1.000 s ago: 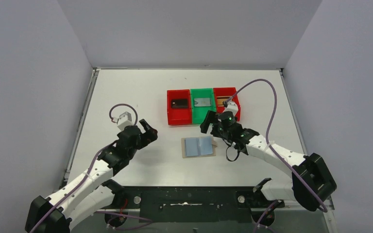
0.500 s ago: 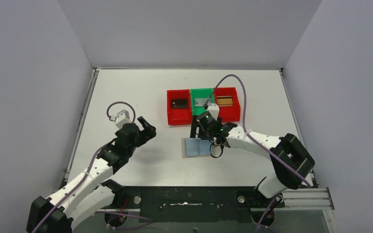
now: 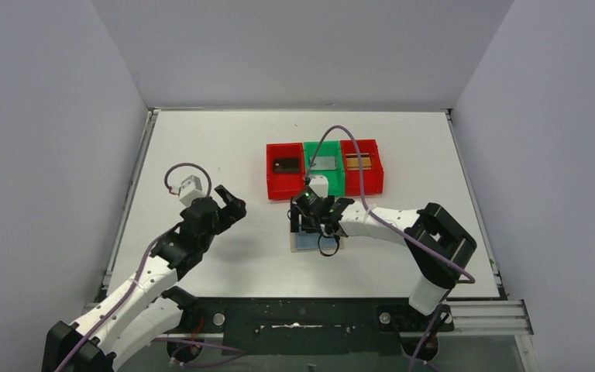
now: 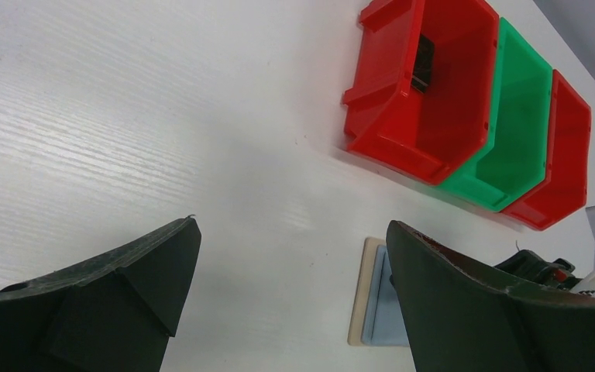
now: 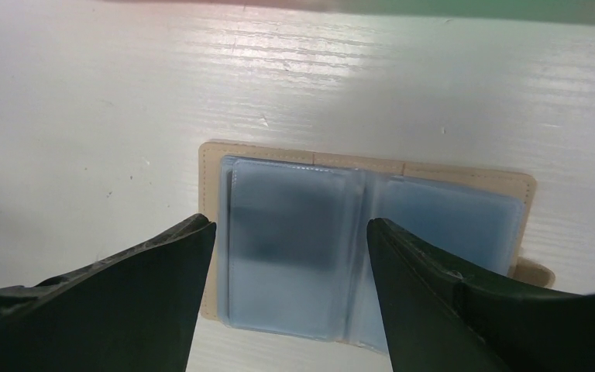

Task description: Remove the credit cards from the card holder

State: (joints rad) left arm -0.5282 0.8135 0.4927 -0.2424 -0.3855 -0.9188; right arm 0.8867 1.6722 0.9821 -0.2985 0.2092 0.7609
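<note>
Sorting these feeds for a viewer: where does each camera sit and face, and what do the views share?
Top external: fixed above and behind the robot, looking down on the table; the left arm and right arm show whole.
Left wrist: on the left arm, facing forward across the table toward the bins; its open jaws frame the bottom.
Right wrist: on the right arm, facing down at the opened card holder; its open jaws stand at either side.
Shared: the card holder shows in all three.
</note>
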